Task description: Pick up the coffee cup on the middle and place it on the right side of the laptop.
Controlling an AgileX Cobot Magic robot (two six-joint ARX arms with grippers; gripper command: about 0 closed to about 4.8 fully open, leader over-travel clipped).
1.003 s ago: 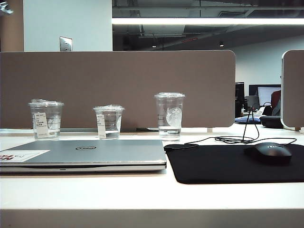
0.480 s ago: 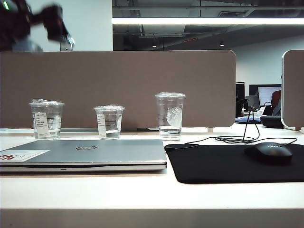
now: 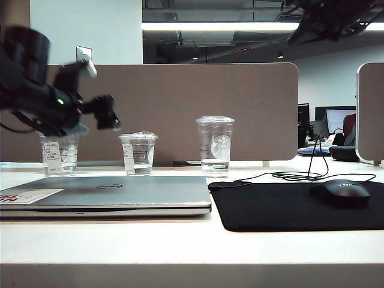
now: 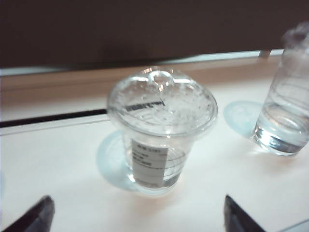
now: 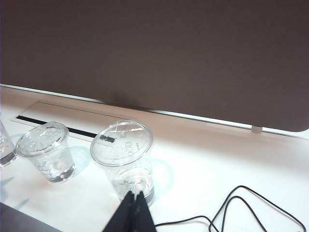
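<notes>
While the coffee cup (image 3: 138,153) stands untouched on the table (image 3: 180,246) behind the laptop (image 3: 108,195), the job is at its approach step. The left gripper (image 3: 108,113) hangs in the air up and to the side of the cup, towards the bumpy-lidded cup (image 3: 58,151). Its jaws stand wide apart and empty: in the left wrist view the two fingertips (image 4: 34,216) frame the coffee cup (image 4: 161,128), which sits ahead of them and between their lines, with the tall logo cup (image 4: 285,92) off to one side. The right gripper (image 5: 131,212) shows its fingers pressed together into one point, holding nothing; it looks down at the tall logo cup (image 5: 124,162) just ahead of it, the coffee cup (image 5: 47,157) further aside, and a black cable (image 5: 241,212) trailing on the other side. In the exterior view only a dark blur of that arm (image 3: 333,15) shows high above the mouse pad (image 3: 294,207). Next, I judge, the left gripper needs to drop and ease forward until its fingers flank the cup's wall below the lid, then close gently, since thin plastic may buckle and the water inside may slop. The free table just beside the laptop's edge, where the mouse pad begins, looks like the target.
</notes>
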